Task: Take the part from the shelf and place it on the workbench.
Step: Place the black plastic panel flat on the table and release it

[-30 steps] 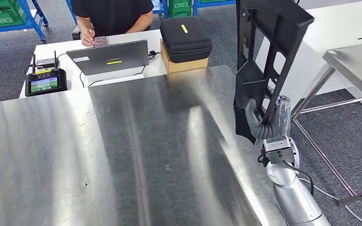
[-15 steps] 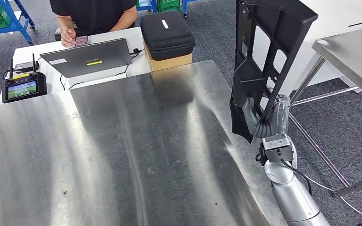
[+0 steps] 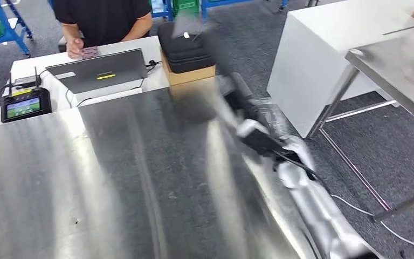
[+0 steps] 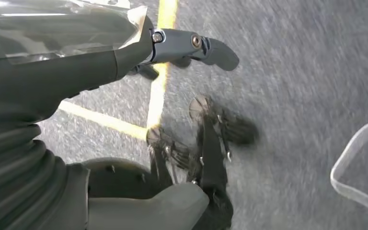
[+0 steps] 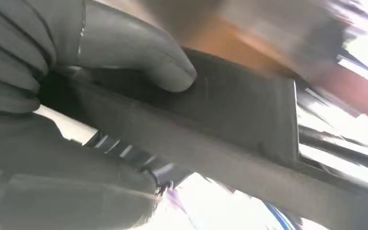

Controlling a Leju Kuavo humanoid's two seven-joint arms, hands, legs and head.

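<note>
Your right robot hand (image 5: 76, 120) grips the black plastic part (image 5: 230, 129), thumb pressed on its flat face; in the head view both blur above the steel tabletop's (image 3: 113, 183) right edge. Your left robot hand (image 4: 124, 96) hangs over grey carpet, fingers apart, holding nothing. Beyond the tabletop, a person (image 3: 102, 19) sits at a laptop (image 3: 99, 69).

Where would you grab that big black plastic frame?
Probably by a straight flat bar at the black plastic frame's edge, coming in from the side. The right hand holds it there, with the thumb pressed on the bar's broad flat face.
</note>
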